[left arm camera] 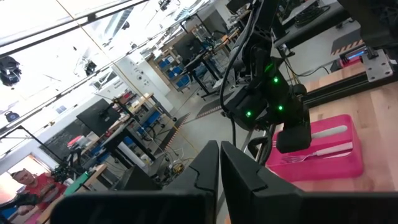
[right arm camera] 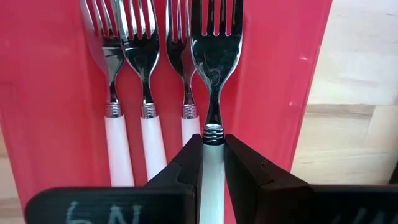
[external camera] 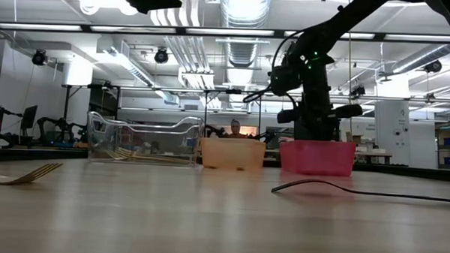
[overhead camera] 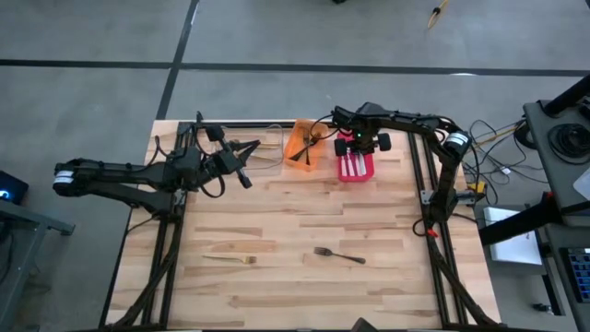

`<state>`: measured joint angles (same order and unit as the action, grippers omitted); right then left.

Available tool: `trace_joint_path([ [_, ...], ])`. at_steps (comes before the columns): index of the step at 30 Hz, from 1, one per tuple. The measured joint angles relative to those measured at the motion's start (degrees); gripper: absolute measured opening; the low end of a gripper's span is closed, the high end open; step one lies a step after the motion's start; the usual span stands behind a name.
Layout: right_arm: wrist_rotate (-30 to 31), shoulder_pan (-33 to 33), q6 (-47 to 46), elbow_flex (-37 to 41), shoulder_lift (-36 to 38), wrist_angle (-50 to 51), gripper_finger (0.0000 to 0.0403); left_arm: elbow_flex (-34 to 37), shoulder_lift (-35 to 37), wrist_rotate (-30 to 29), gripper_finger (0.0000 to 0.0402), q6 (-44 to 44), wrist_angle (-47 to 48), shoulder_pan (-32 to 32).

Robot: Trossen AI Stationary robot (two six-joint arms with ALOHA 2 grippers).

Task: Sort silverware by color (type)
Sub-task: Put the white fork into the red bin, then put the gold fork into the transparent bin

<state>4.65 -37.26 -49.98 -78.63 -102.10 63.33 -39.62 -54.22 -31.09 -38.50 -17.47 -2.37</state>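
You've got four silver forks with white handles in the red bin [right arm camera: 56,93]: three [right arm camera: 142,56] lie flat side by side, the fourth [right arm camera: 214,62] is clamped by its handle over them. On the table: a gold fork [overhead camera: 230,259] and a black fork [overhead camera: 337,254], well apart. Black cutlery [overhead camera: 308,146] sits in the orange bin [overhead camera: 297,148].

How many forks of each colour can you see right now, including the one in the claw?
Silver with white handles: 4, three lying in the red bin, one held over it.
Gold: 1 loose on the table; any in the other bins can't be counted.
Black: 1 loose on the table.
Total: 6.
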Motion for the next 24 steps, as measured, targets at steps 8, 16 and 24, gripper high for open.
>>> trace_joint_path([
  [8,0.0,0.3,0.0,0.0,0.0,0.2,0.0061,0.0,0.0,0.0,0.0000,0.0,0.0,0.0],
  [16,0.0,0.3,0.0,0.0,0.0,0.3,0.0078,0.0,0.0,0.0,0.0000,0.0,0.0,0.0],
  [24,0.0,0.3,0.4,0.0,0.0,0.4,0.0078,0.0,0.0,0.0,0.0000,0.0,0.0,0.0],
])
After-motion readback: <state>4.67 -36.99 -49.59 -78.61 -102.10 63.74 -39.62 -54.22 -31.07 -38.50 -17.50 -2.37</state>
